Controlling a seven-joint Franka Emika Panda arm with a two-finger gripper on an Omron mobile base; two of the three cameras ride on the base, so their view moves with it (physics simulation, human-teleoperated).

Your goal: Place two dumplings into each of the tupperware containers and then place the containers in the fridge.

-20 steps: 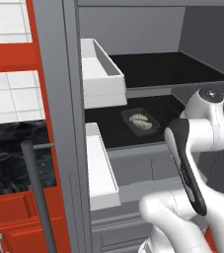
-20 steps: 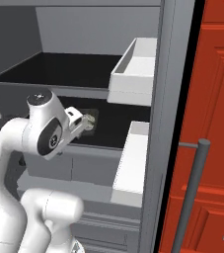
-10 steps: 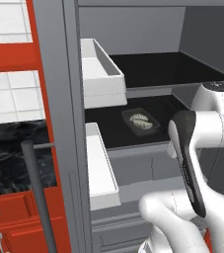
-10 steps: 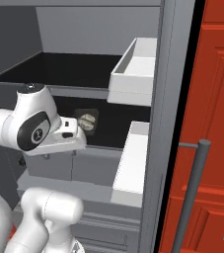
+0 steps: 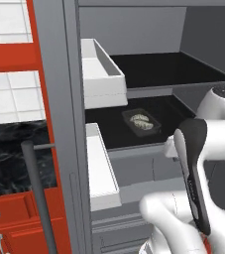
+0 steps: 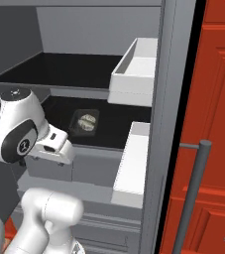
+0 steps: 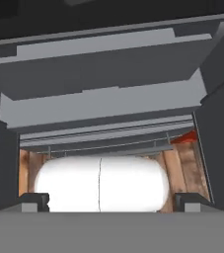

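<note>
On the fridge's [image 5: 54,99] dark lower shelf [image 6: 116,124] sits a tupperware container [image 5: 141,121] holding dumplings [image 5: 141,119]; hand [image 7: 108,200] seemingly open, empty.

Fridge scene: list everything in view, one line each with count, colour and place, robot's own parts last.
Fridge: one, grey, doors open, dark shelves inside.
Tupperware container: one, dark grey, on the lower dark shelf.
Dumplings: two, pale beige, side by side inside that container.
Door bins: four, white, two one above the other on each open door.
Drawers: grey, below the lower shelf.
Cabinets: red, on both sides of the fridge.
Wall tiles: white, left of the fridge.
Counter: black marbled, under the tiles.
Arm: one, white with dark joints, in front of the drawers.
Gripper: dark fingertips apart, nothing between them.
</note>
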